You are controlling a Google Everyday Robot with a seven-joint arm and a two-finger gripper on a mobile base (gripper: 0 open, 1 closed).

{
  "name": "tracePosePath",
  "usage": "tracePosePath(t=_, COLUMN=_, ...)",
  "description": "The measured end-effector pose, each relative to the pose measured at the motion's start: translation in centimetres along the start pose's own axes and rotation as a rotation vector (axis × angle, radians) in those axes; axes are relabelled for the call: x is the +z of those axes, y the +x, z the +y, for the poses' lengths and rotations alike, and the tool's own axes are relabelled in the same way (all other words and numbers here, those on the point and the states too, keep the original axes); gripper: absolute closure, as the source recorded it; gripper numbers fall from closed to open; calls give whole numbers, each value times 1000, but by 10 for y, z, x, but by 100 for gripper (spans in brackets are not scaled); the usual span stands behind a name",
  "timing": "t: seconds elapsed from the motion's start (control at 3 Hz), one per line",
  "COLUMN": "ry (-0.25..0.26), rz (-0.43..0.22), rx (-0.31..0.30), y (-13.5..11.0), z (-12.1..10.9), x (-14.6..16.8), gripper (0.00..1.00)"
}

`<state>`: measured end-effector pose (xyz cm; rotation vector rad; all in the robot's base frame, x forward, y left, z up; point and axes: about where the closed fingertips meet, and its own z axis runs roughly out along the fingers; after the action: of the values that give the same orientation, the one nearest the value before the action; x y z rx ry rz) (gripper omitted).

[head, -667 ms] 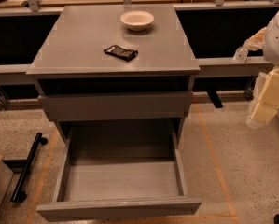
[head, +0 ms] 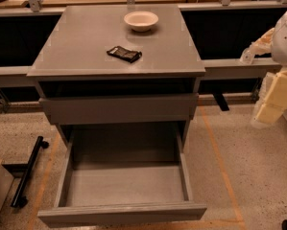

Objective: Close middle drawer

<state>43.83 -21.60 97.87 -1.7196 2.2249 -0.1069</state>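
The middle drawer point(head: 126, 186) is pulled far out of the grey cabinet. Its grey box interior is empty, and its flat front point(head: 121, 213) is near the bottom edge of the view. Above it, the top drawer front point(head: 119, 108) stands slightly out under the tabletop. The lowest drawer is hidden beneath the open one. My gripper point(head: 272, 99) shows as cream-coloured parts at the right edge. It hangs to the right of the cabinet higher than the cabinet top, apart from it and well away from the open drawer.
A white bowl point(head: 141, 20) and a dark snack packet point(head: 124, 54) lie on the cabinet top point(head: 76, 47). A black bar on wheels point(head: 28, 171) lies on the floor at the left. Long counters run behind the cabinet.
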Motion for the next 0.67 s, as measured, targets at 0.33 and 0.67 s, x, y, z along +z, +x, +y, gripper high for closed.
tracePosePath(t=0.33, ry=-13, rz=-18, rx=-17, y=6, z=7, x=20, gripper=34)
tracePosePath(t=0.67, ry=-41, rz=-29, rx=-37, y=21, z=19, x=70, gripper=58)
